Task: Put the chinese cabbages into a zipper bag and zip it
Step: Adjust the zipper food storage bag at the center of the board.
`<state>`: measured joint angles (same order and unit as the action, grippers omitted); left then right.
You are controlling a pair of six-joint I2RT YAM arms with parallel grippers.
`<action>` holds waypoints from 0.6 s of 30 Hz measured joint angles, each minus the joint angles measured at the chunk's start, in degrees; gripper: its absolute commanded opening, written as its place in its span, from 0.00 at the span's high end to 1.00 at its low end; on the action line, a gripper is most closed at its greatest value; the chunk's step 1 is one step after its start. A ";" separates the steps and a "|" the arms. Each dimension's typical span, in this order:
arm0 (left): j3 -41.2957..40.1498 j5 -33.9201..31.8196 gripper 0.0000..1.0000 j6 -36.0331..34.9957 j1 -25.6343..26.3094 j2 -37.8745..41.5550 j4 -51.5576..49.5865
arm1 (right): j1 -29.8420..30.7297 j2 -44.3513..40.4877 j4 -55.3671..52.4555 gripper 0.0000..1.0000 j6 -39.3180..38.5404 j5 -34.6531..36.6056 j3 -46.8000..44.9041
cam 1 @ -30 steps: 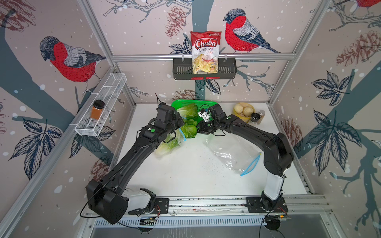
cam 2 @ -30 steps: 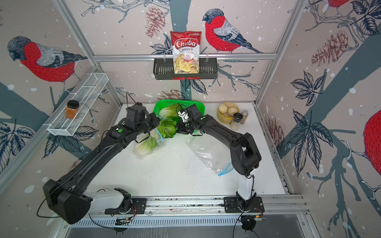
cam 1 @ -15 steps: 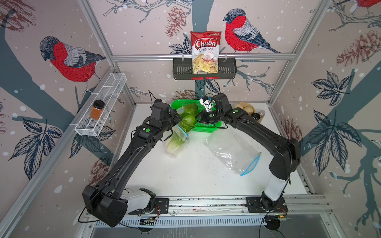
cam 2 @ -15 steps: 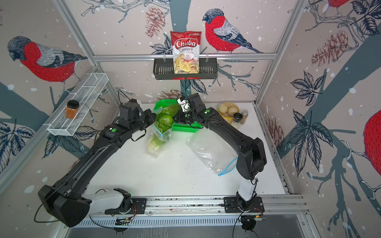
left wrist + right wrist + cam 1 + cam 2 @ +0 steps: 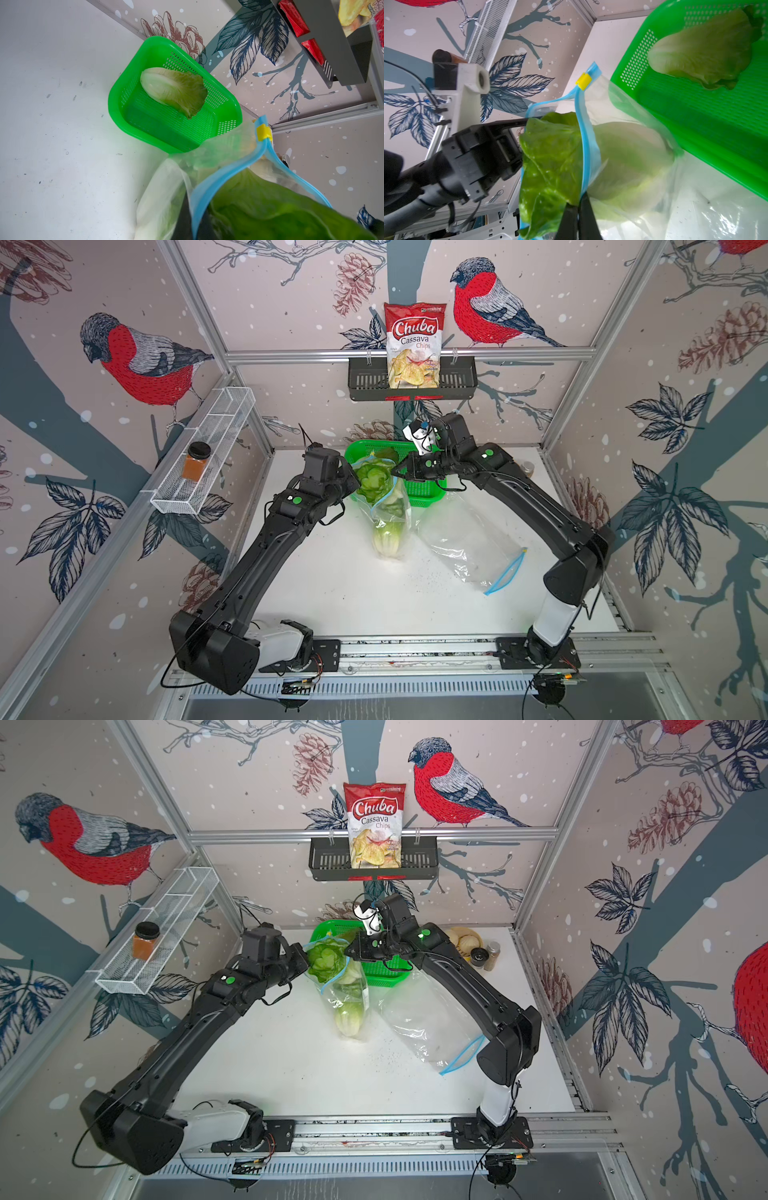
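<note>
You see a glossy, clear plastic zipper bag [image 5: 164,193], a perforated green plastic basket [image 5: 176,133], and a matt, scuffed tabletop [image 5: 62,124].

The left arm [image 5: 249,568] and right arm [image 5: 536,502] are showing black shells — each wearing a green dot [image 5: 296,500], thin black cables [image 5: 338,517], a white base housing [image 5: 276,641].

The only readable print is on the red-and-white chip bag [image 5: 414,346] in the black wall basket [image 5: 457,383]: "Chuba Cassava Chips".
</note>
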<state>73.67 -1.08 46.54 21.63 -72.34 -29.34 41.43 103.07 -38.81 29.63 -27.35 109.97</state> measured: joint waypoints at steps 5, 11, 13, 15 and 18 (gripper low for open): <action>-0.63 0.11 1.00 -0.04 -0.07 -1.25 0.39 | 0.61 2.27 -2.32 0.87 -1.46 2.05 -0.87; -1.64 2.32 1.00 -0.15 -0.13 -2.01 0.63 | 1.07 2.80 -6.38 0.65 -4.00 4.81 0.26; -1.95 2.36 1.00 -0.28 -0.13 -1.84 0.68 | 1.25 1.42 -6.25 0.61 -3.98 5.07 0.70; -2.25 2.36 1.00 -0.35 -0.13 -1.66 0.81 | 1.14 0.63 -6.16 0.60 -3.98 6.49 1.11; -2.36 2.47 1.00 -0.44 -0.13 -1.53 0.90 | 0.87 0.07 -6.16 0.56 -4.00 8.00 1.18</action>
<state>71.31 1.39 46.11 21.50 -73.87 -28.45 42.30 103.13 -44.97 25.63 -19.35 111.15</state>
